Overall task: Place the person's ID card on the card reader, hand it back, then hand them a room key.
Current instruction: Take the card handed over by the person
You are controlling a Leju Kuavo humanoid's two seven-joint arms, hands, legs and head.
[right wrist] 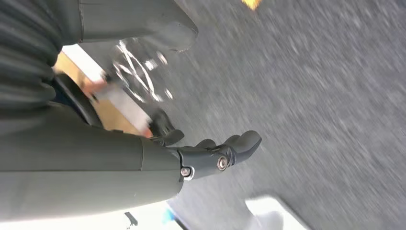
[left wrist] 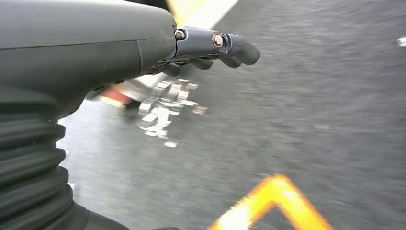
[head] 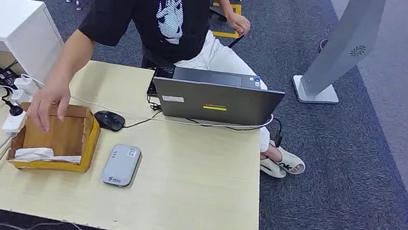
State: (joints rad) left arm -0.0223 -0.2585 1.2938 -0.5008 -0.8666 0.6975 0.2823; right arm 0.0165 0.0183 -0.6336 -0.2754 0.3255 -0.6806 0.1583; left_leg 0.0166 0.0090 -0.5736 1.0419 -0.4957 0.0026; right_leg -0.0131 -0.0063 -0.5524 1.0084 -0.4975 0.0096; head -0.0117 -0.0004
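Note:
The grey card reader lies flat on the pale wooden desk, right of a shallow wooden box. White cards lie at the box's near end. A person in a black T-shirt sits behind the desk, and their hand reaches over the box's far left corner; I cannot tell whether it holds a card. My left hand hangs over grey carpet with its fingers stretched out and nothing in them. My right hand also hangs over carpet, fingers extended and empty.
A grey laptop stands open at the desk's far edge with a black mouse to its left. A power strip and cables lie left of the box. A grey kiosk base stands on the carpet to the right.

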